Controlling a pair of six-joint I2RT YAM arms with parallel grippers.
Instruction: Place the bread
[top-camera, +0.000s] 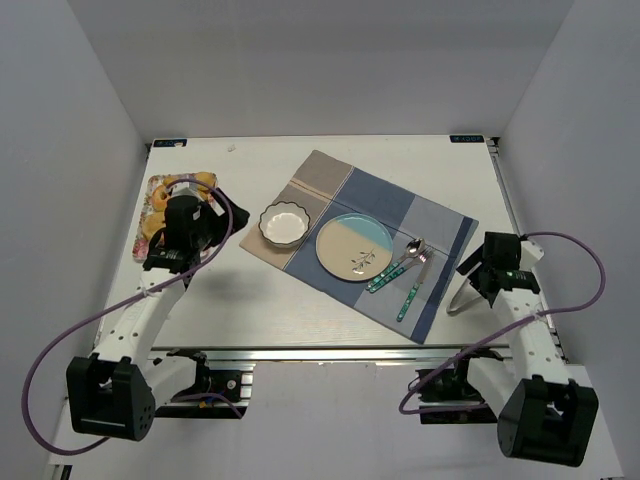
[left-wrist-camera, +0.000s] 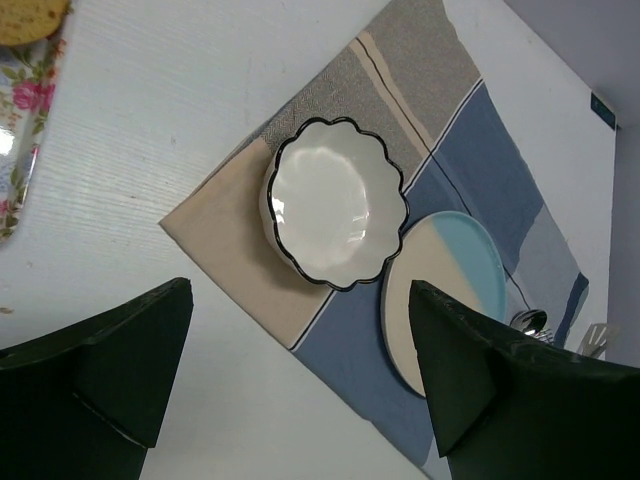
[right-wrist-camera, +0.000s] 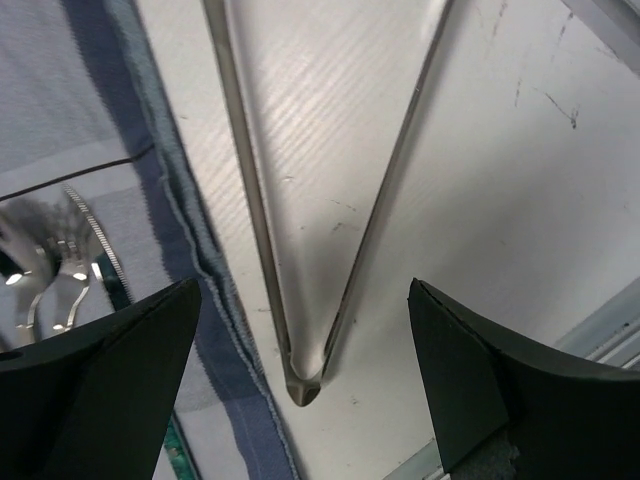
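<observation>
White tabletop (top-camera: 300, 320) carries a floral rectangular tray (left-wrist-camera: 20, 130) where the long golden-brown bread roll (left-wrist-camera: 28, 14) lies near the left gripper (left-wrist-camera: 300, 290), spread wide and empty, as is the right gripper (right-wrist-camera: 300, 290) above steel tongs (right-wrist-camera: 305, 385).

White table (top-camera: 250, 310) with placemat (top-camera: 440, 225), floral tray (top-camera: 152, 190), metal tongs (right-wrist-camera: 303, 385)

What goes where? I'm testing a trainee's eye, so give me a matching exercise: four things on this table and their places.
Things:
1 bowl
2 plate
3 tongs
4 tray

Places:
a right of the mat, off it
b far left, off the mat
c on the mat's left corner
d mid-mat, beside the spoon

Pairs: 1-c; 2-d; 3-a; 4-b.
</observation>
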